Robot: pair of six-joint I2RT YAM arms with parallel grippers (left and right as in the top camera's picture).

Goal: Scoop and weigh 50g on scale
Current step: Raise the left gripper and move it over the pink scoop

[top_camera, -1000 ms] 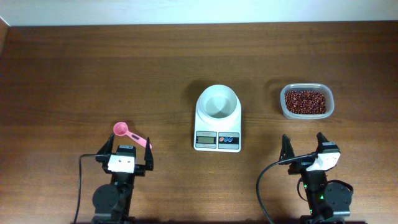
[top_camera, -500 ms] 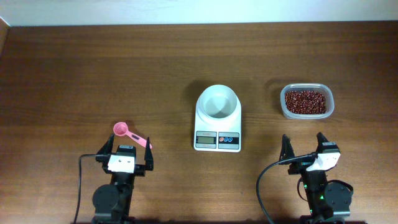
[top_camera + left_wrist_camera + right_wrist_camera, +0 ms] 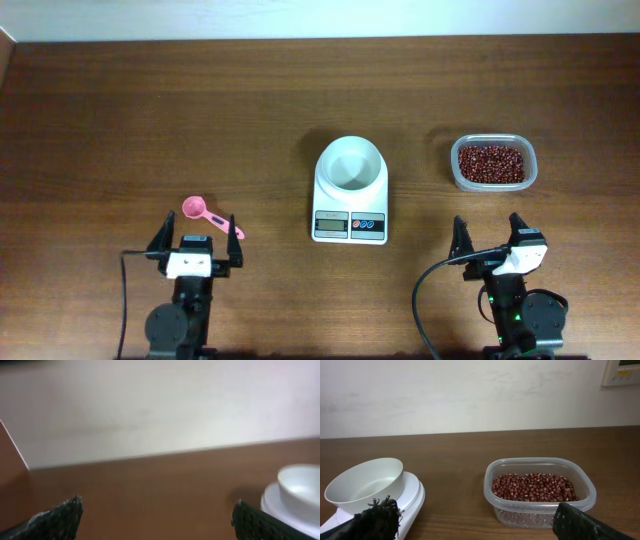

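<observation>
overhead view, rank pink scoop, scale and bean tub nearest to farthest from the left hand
From the left hand:
1. pink scoop, just ahead of it
2. scale, table centre, off to its right
3. bean tub, far right side

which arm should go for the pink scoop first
Left. The pink scoop lies just ahead of the left gripper, whose jaws stand open. The right gripper, also open, sits far off near the beans, with the scale between them.
</observation>
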